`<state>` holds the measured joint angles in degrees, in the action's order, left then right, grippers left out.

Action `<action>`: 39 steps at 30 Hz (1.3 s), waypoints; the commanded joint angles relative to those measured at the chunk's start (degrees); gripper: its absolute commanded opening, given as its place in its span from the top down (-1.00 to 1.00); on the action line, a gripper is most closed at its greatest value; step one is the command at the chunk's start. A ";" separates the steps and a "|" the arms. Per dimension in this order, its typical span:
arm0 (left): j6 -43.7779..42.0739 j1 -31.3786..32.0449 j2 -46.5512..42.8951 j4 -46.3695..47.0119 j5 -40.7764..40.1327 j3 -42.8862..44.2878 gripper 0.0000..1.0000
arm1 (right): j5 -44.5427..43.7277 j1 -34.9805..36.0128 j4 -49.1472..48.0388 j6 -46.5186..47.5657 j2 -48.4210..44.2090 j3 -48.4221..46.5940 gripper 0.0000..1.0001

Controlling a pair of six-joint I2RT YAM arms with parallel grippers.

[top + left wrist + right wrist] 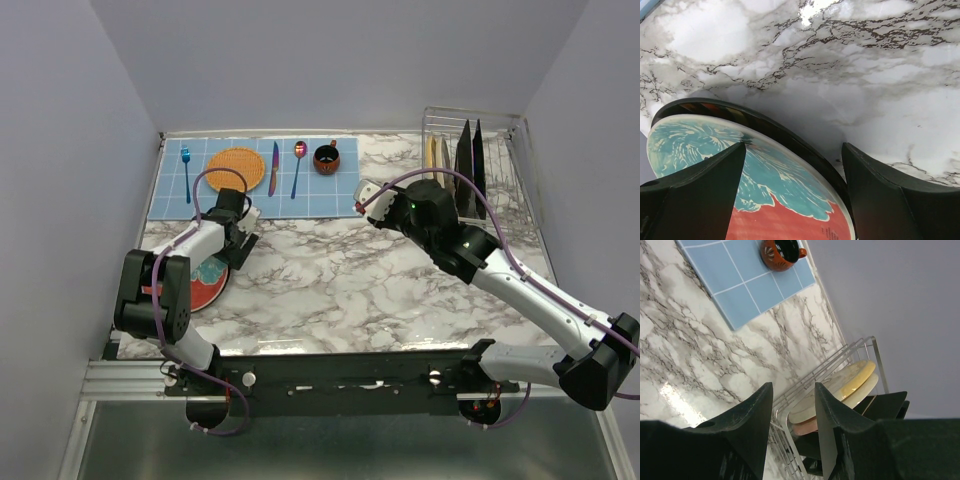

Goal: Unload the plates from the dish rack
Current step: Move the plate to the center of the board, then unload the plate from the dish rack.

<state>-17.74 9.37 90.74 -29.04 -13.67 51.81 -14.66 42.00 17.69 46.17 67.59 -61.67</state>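
A round red plate with a teal centre (200, 288) (790, 215) lies flat on a dark-rimmed plate (765, 125) at the table's left. My left gripper (240, 245) (794, 146) hangs low over their right rim, open; one finger is over the red plate and the other is past the rim. The dish rack (505, 190) (790, 395) stands at the back right. Upright in it are cream and yellow plates (436, 155) (855, 377) and dark square plates (466, 160) (885, 402). My right gripper (385, 200) (791, 390) hovers by the rack's left front, open and empty.
A blue grid mat (250, 205) (755, 295) at the back left carries a blue fork (186, 170), an orange woven disc (235, 168), a knife (273, 167), a spoon (298, 165) and a brown cup (326, 158) (782, 252). Grey walls close in three sides.
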 commanded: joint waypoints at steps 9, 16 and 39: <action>1.48 -0.75 -5.39 -4.45 5.14 4.96 -0.79 | 0.07 -0.08 0.32 0.67 -0.88 -0.56 0.06; 2.09 -0.05 -10.14 -8.22 10.93 6.89 -0.76 | -0.64 -0.08 -0.90 0.50 -1.15 -0.20 0.06; 6.66 7.07 -5.75 -12.71 34.15 29.31 -0.72 | 2.07 -26.16 12.35 -18.90 7.02 -20.93 0.12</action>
<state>-11.90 15.14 83.18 -40.64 17.12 79.44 -19.94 23.44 21.85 35.20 72.79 -77.73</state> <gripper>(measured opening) 0.858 0.444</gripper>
